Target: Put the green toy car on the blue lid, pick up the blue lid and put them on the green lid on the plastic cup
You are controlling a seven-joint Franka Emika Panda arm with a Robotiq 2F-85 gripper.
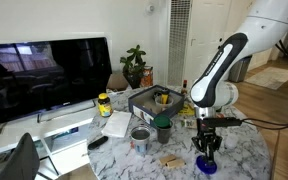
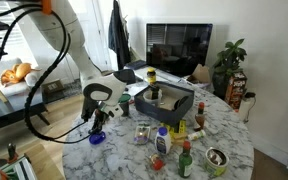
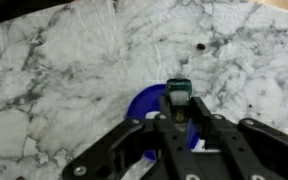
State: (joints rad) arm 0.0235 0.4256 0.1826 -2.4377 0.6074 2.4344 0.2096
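Note:
My gripper (image 3: 177, 103) is shut on the small green toy car (image 3: 177, 90), with the fingers close on both its sides. It holds the car just over the right edge of the blue lid (image 3: 144, 106), which lies flat on the marble table. In both exterior views the gripper (image 1: 207, 142) (image 2: 97, 122) points down at a slant, a little above the blue lid (image 1: 208, 166) (image 2: 97, 138). The plastic cup (image 1: 163, 131) with the green lid (image 1: 163, 122) stands upright near the table's middle, well apart from the gripper.
A silvery tin can (image 1: 140, 138) stands next to the cup. A dark tray (image 1: 152, 100) holding items, a yellow jar (image 1: 104, 104) and papers lie behind it. Small bottles (image 2: 184, 160) stand near the table's edge, and a monitor (image 1: 44, 70) stands beyond.

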